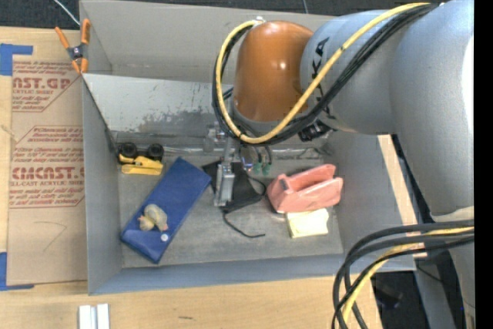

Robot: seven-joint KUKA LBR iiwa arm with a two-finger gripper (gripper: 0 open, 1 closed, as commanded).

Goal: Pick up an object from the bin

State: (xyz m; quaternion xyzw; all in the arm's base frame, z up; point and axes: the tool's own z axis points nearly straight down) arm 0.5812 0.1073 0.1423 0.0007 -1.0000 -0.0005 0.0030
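claw point(225, 193) low beside blue pouch point(166, 208)

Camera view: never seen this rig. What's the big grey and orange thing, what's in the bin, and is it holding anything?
One camera looks down into a grey metal bin from above and a little to the side. The large grey shape coming in from the right is a robot arm. The orange dome and the yellow cables are parts of the arm.

Below the dome hangs the tool, the part that grasps. It is low in the bin, between a blue pad and a black item with a thin cord.

Also on the bin floor are a small beige lump lying on the blue pad, a yellow and black item at the back left, a pink item, and a pale yellow block just in front of it.

From this angle I cannot tell whether the tool is gripping anything.
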